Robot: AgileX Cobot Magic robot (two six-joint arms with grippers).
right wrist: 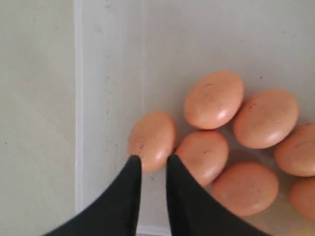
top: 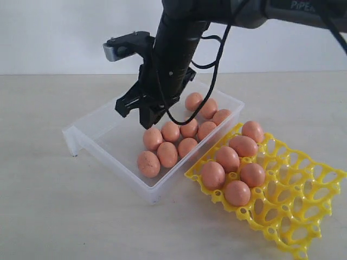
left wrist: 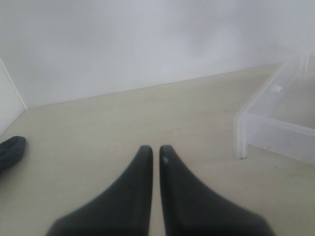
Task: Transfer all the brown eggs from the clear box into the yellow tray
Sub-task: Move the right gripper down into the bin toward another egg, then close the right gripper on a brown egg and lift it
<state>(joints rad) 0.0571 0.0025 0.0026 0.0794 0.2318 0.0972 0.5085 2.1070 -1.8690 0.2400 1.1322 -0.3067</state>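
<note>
Finds right tool (right wrist: 153, 160) slightly parted, empty, just above brown eggs (right wrist: 214, 101) clustered in clear box (top: 108, 162). Counts six more seated in yellow tray (top: 303, 184) just beside. Finds left tool (left wrist: 155, 150) pressed together over desk (left wrist: 98, 128).

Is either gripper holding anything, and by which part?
Nothing held. The right gripper hovers over the brown eggs in the clear box, narrow gap empty; the left gripper is shut, empty.
</note>
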